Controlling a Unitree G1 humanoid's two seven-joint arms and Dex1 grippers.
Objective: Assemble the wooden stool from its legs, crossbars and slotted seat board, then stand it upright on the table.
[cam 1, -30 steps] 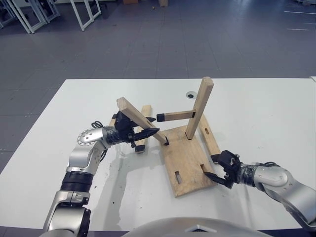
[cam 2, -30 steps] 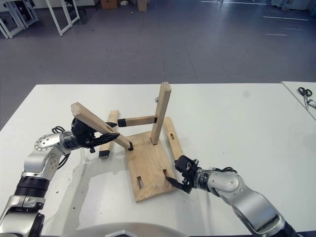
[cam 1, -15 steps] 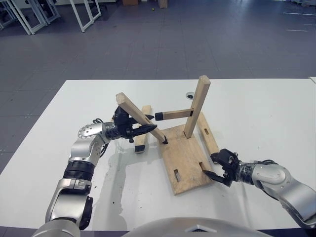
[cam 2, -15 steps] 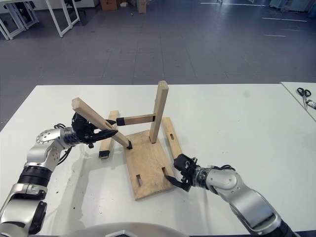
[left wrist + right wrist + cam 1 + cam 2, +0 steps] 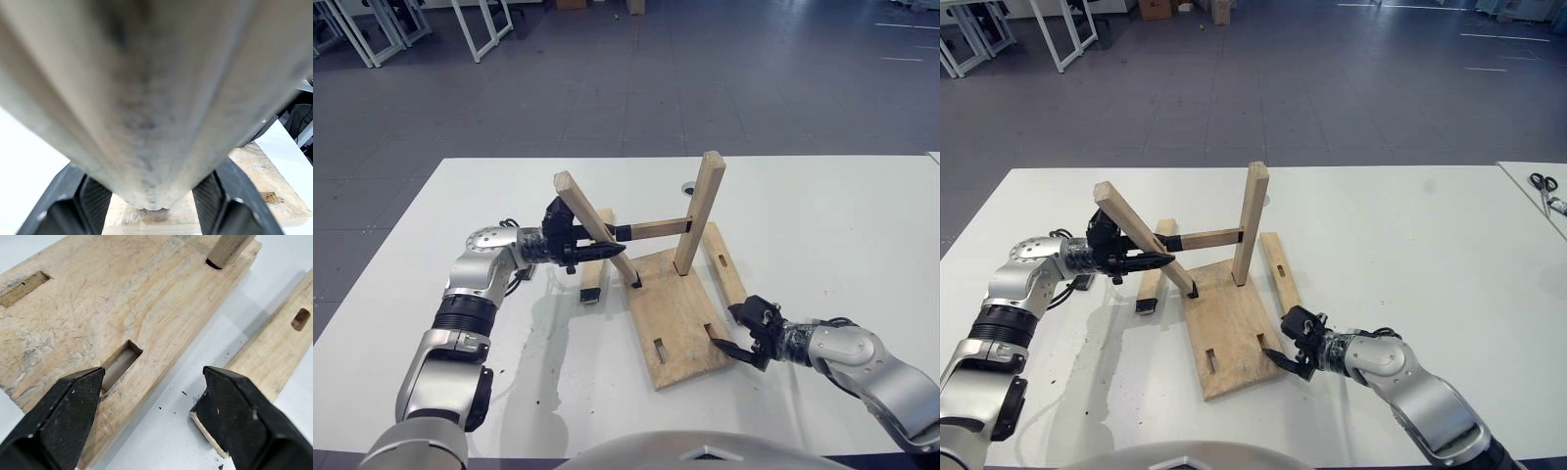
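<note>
1. Seat board [image 5: 680, 318] lies flat mid-worktop [image 5: 822, 225], slots [image 5: 658, 344] up, one leg [image 5: 698, 211] standing at 12 o'clock.
2. Left pincer [image 5: 607, 251] clamps a tilted leg [image 5: 579, 203] at 10 o'clock, seemingly steering its foot into a slot.
3. Right pincer [image 5: 726, 328], jaws apart, straddles the 4 o'clock edge, probably steadying the board.

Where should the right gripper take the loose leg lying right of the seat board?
Probably mid-length on the loose leg, coming straight down, closing across its narrow width: it lies flat, both long edges free, a gap separating it from the seat board.
</note>
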